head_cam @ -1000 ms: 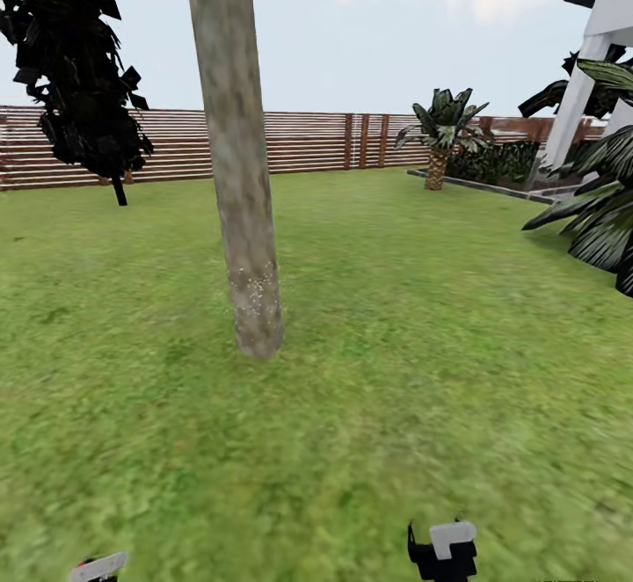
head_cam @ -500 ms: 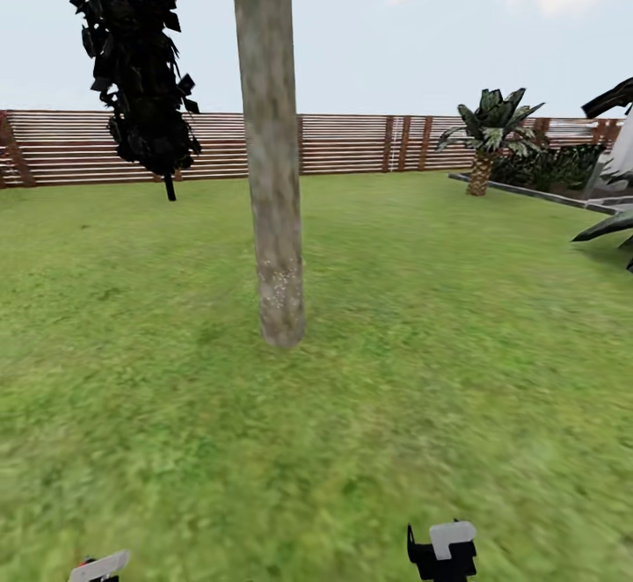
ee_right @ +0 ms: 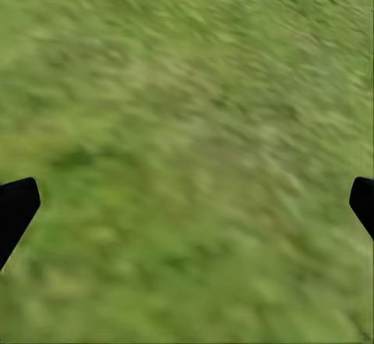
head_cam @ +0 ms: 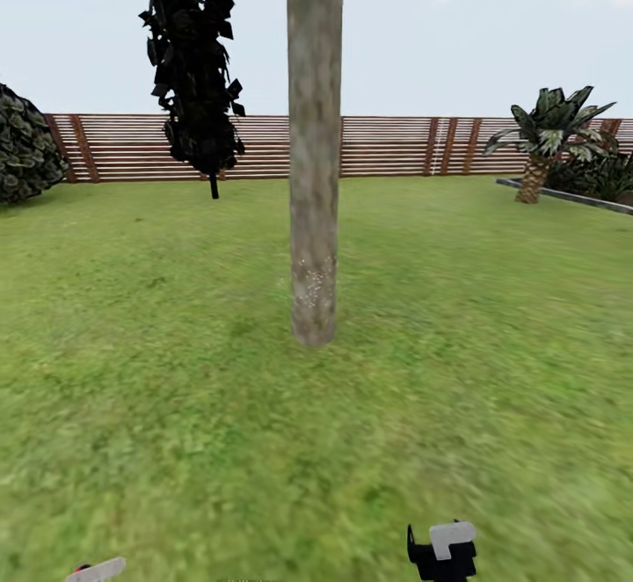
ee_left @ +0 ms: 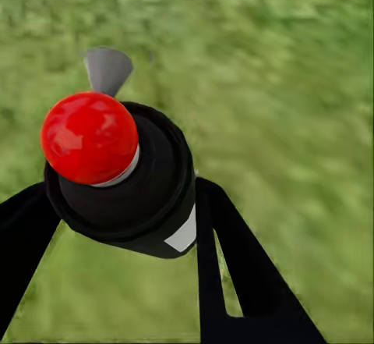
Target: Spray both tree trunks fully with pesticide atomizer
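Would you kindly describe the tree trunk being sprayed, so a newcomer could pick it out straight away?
Start at the brown slatted wooden fence across the back of the green lawn. In front of it, mid-lawn, rises the thick, smooth, straight beige-grey mottled tree trunk. Unlike the thin-stemmed black conifer beside it or the scaly-trunked palm at far right, it has pale speckles near its base.

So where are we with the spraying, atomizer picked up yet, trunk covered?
Pickup looks done: the left gripper is shut on the pesticide atomizer, red knob facing the wrist camera. The right gripper is open over grass. One tree trunk stands ahead, with pale speckles only on a low band; the rest looks bare, so most of its coverage remains, and a second tree is still to do.
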{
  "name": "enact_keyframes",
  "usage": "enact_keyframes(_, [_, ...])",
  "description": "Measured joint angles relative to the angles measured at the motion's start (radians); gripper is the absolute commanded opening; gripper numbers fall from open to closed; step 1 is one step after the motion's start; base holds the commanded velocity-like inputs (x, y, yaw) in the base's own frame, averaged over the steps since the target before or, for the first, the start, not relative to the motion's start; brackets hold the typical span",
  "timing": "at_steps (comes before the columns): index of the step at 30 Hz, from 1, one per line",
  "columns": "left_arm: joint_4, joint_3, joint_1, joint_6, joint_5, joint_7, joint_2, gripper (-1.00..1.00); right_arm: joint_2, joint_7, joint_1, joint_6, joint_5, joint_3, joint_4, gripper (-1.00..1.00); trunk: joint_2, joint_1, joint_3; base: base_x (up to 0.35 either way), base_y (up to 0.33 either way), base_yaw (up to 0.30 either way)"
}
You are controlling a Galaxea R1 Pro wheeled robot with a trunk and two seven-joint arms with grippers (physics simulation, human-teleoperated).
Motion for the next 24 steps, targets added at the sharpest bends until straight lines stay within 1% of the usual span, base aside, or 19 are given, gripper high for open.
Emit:
enact_keyframes(8, [0.000,-0.001,0.003,0.000,0.000,0.001,-0.001,-1.00,0.000,0.000,0.000,0.000,0.000,0.000,0.000,1.00,0.000,0.000,0.003,-0.001,0.307,0.279])
enact_keyframes(13, [0.000,-0.001,0.003,0.000,0.001,0.002,-0.001,-1.00,0.000,0.000,0.001,0.000,0.000,0.000,0.000,1.00,0.000,0.000,0.005,-0.071,0.307,0.279])
enact_keyframes(17, [0.000,-0.001,0.003,0.000,0.001,0.002,-0.001,-1.00,0.000,0.000,0.002,0.000,0.000,0.000,0.000,1.00,0.000,0.000,0.007,-0.142,0.297,0.279])
enact_keyframes(24, [0.000,-0.001,0.003,0.000,0.001,0.002,-0.001,-1.00,0.000,0.000,0.002,0.000,0.000,0.000,0.000,1.00,0.000,0.000,0.009,-0.211,0.263,0.279])
